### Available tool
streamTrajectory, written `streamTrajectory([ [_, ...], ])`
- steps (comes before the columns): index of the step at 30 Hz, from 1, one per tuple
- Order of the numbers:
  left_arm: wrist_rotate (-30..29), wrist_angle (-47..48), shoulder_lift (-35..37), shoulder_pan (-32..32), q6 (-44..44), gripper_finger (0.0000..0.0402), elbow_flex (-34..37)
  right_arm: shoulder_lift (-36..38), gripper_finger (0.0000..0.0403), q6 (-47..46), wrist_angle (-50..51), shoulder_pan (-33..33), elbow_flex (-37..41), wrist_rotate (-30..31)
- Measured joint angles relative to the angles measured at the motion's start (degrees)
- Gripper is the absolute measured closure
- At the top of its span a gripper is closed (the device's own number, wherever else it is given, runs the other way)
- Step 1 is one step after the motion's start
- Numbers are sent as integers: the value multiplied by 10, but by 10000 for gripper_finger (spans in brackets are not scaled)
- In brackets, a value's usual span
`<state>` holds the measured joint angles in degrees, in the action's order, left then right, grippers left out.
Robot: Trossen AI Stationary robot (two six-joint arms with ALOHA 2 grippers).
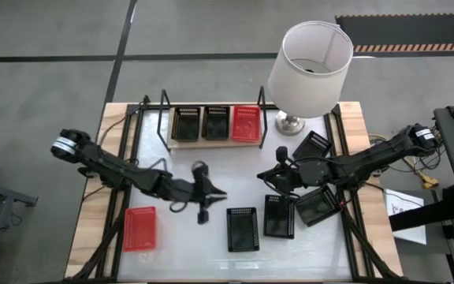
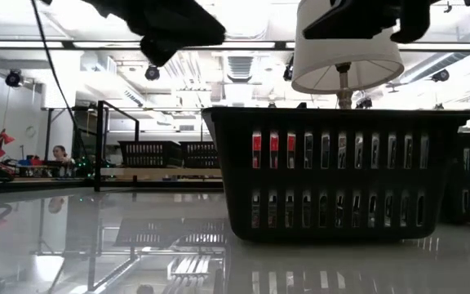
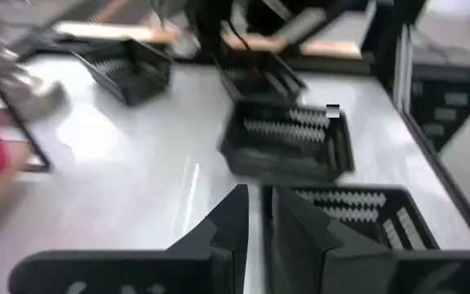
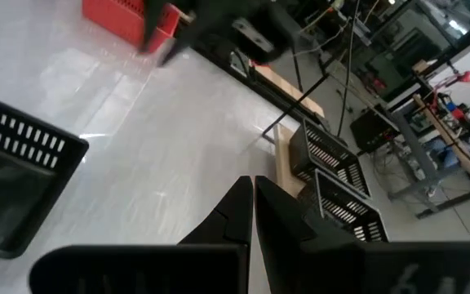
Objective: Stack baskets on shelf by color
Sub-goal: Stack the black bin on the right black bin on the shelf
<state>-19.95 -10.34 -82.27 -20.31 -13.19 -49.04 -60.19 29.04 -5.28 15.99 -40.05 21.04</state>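
The shelf (image 1: 211, 140) stands at the table's far middle and carries two black baskets (image 1: 186, 123) and a red basket (image 1: 246, 123) in a row. Another red basket (image 1: 140, 229) lies on the table at the near left. Several black baskets lie at the near right (image 1: 243, 229), and one (image 1: 312, 146) is by the lamp. My left gripper (image 1: 221, 192) hovers over the table's middle, slightly open and holding nothing (image 3: 259, 192). My right gripper (image 1: 263, 177) hovers right of it, shut and also holding nothing (image 4: 253, 181).
A white-shaded lamp (image 1: 310, 67) stands at the far right, its base (image 1: 290, 124) beside the shelf. Black frame rods (image 1: 132, 134) run along the table's left and right sides. In the low view one black basket (image 2: 333, 175) fills the foreground.
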Motion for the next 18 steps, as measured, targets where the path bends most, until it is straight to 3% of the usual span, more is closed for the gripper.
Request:
streamTrajectory([
  [8,37,97,-125,-23,1,359,-122,9,394,-22,23,0,0,0],
  [18,41,90,-225,-4,1,359,-141,8,394,-56,52,0,0,0],
])
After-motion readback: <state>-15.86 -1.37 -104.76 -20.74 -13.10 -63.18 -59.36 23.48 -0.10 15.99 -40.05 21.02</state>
